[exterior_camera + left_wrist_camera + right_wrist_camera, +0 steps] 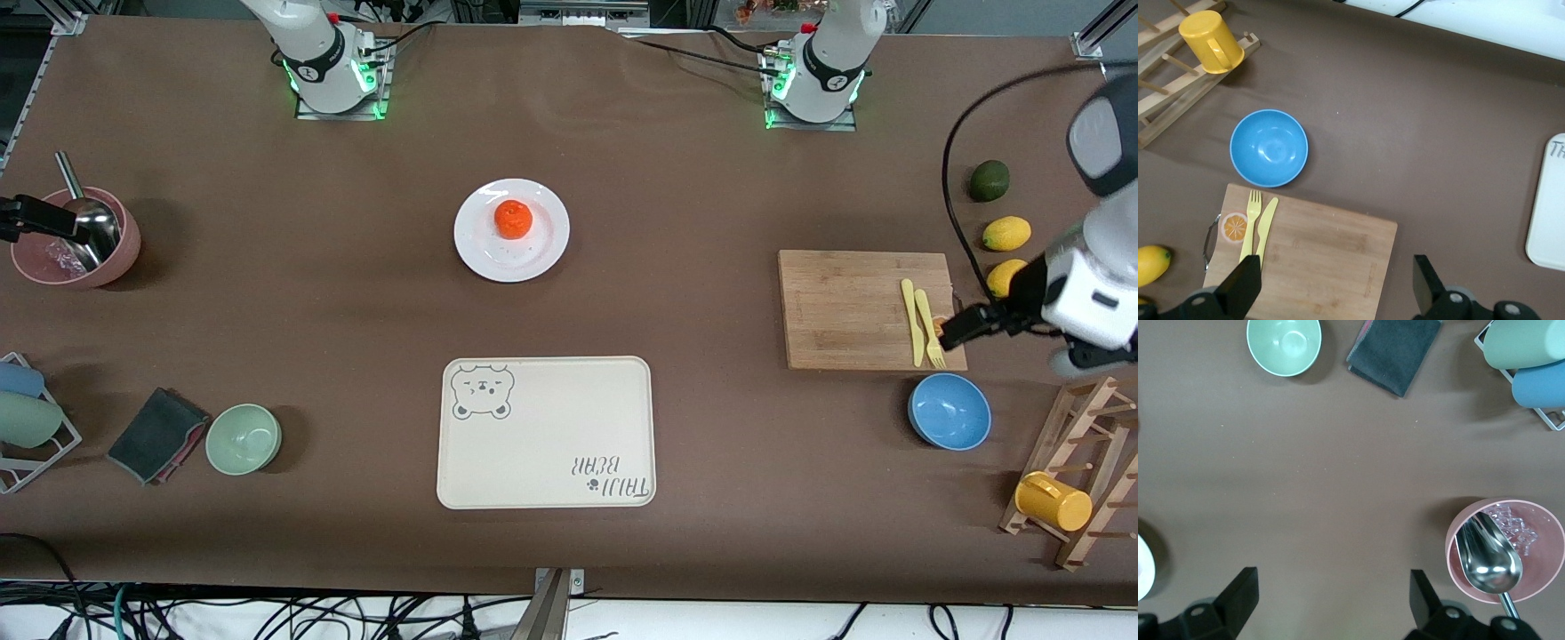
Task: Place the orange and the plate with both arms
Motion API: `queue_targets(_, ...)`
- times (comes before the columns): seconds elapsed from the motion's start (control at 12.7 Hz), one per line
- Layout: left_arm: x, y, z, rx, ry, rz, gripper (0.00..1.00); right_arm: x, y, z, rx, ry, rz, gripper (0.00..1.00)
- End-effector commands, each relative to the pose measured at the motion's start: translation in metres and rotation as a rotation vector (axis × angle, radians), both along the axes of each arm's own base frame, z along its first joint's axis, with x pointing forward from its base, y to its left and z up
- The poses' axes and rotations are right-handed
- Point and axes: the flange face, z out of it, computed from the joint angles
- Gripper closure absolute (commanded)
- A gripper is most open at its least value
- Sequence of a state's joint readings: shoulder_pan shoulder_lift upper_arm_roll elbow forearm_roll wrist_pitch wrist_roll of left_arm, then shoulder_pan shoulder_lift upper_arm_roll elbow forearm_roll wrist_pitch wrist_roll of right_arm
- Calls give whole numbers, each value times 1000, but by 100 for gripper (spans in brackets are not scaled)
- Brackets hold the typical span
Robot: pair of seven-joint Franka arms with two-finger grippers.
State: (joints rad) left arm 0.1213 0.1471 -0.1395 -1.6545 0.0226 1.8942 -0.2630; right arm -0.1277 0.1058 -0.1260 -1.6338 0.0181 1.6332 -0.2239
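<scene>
Orange sitting on plate, mid-worktop, farther from camera than tray. Left pincer released, empty, hovering over cutting board with yellow fork and knife; blue bowl just beside board. Right pincer released, empty, up over worktop beside pink bowl holding scoop.
</scene>
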Motion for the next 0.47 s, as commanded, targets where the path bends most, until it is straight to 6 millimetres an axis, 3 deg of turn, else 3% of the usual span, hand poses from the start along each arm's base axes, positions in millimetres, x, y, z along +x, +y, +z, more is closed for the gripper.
queue_targets(0.0, -41, -1, 0, 5, 54, -5, 0, 1, -1, 5, 6, -12, 4, 0)
queue_targets(0.4, -54, -6, 38, -5, 173, -87, 0, 1, -1, 5, 6, -13, 4, 0)
